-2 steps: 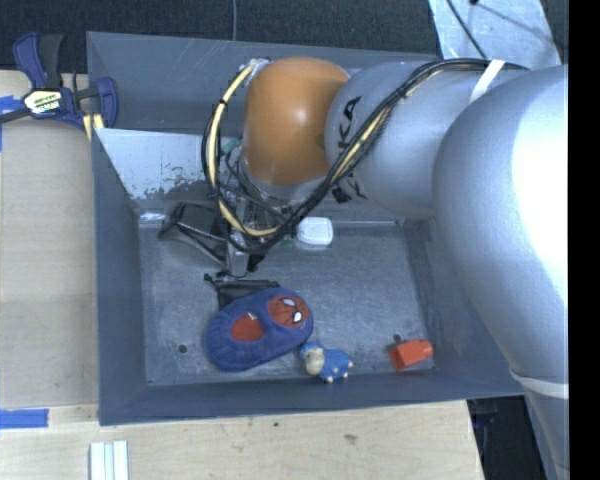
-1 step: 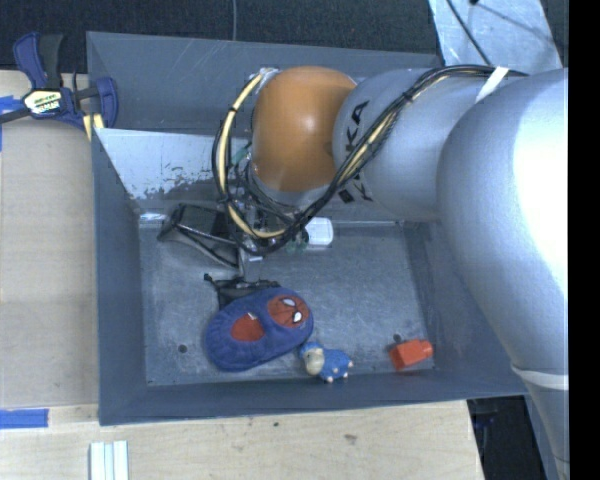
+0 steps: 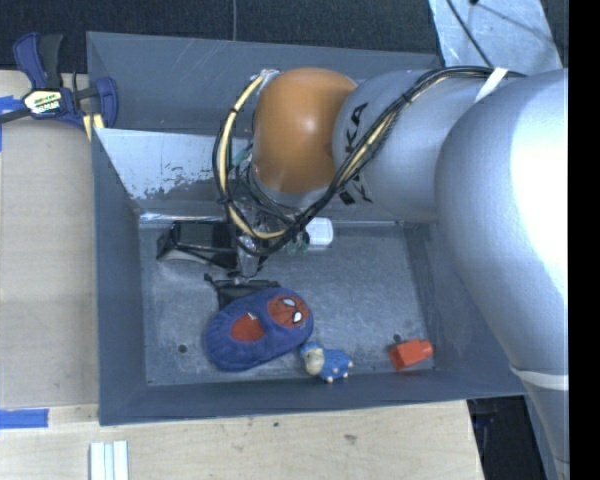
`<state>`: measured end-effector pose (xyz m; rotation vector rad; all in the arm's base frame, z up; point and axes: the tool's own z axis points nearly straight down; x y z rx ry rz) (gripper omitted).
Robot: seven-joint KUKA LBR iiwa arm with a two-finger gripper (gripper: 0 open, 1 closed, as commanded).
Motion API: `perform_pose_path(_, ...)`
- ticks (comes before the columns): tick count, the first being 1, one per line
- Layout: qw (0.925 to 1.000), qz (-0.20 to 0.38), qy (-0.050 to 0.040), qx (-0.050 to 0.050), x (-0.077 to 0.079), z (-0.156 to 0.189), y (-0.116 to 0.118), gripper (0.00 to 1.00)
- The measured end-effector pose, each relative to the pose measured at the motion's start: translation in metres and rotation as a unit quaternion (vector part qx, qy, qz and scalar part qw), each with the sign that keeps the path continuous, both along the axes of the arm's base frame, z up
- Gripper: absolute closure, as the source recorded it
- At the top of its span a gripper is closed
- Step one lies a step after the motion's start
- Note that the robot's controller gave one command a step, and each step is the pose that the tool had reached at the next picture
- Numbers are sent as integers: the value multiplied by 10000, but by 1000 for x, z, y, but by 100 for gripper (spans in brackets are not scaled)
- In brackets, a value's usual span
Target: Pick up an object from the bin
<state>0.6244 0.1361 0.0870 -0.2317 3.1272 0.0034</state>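
Since the gripper (image 3: 220, 260) hangs at the far edge of the blue Spider-Man slipper (image 3: 255, 330), open or closed I cannot tell, that slipper seems the likeliest pick. Centre over its soft middle, clear of the small blue-and-yellow toy (image 3: 326, 364) just beside it, and descend straight.

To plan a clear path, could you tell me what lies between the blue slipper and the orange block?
In the camera view, a small blue and yellow toy lies between the slipper and the block.
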Motion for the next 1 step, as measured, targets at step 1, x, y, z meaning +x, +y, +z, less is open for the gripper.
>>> perform_pose_path(1, 10000, 74, 10, -17, -1, 140, -1, 100)
